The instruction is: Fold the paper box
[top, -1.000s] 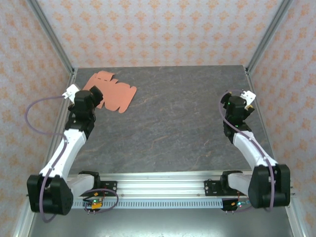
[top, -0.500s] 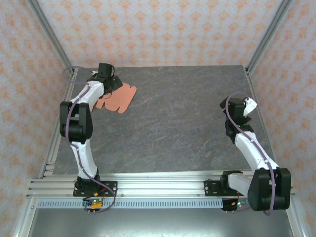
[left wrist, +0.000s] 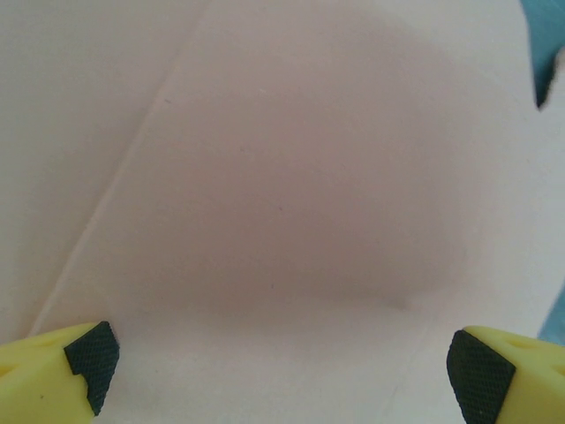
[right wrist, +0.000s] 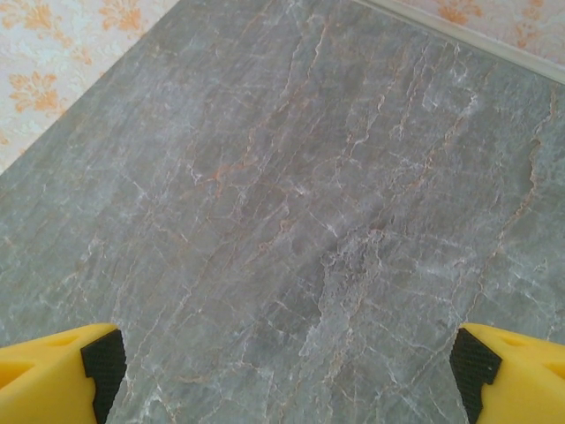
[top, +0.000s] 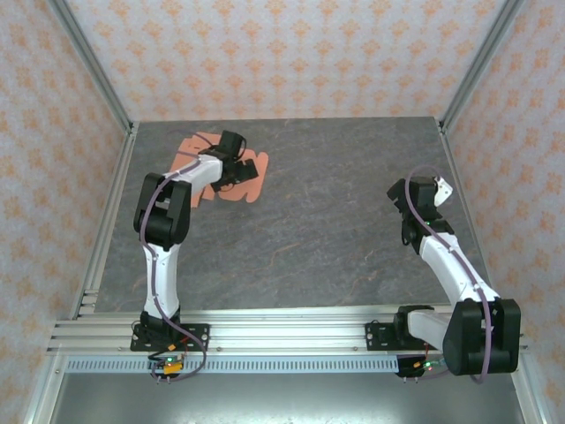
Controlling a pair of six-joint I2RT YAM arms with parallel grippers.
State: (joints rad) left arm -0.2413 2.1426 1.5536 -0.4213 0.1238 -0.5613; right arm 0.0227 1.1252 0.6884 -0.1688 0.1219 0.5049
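Note:
The paper box [top: 191,144] is a flat salmon-orange die-cut sheet lying at the back left of the grey table [top: 335,221]. My left arm reaches out over it, and my left gripper [top: 238,163] hangs low above the sheet's middle. In the left wrist view the paper box [left wrist: 291,177] is a pale, blurred surface with one crease line. The left gripper [left wrist: 284,375] is open there, its black pads [left wrist: 88,362] wide apart and holding nothing. My right gripper [top: 425,196] is at the right side. It is open [right wrist: 287,367] over bare table.
Patterned walls and metal frame posts [top: 97,79] close in the table on three sides. The rail with both arm bases [top: 282,331] runs along the near edge. A sliver of table [left wrist: 547,44] shows past the sheet's corner in the left wrist view.
My left arm has stretched out and swung from the back left corner to the right onto the sheet. The sheet has shifted a little to the right. The right arm has barely moved.

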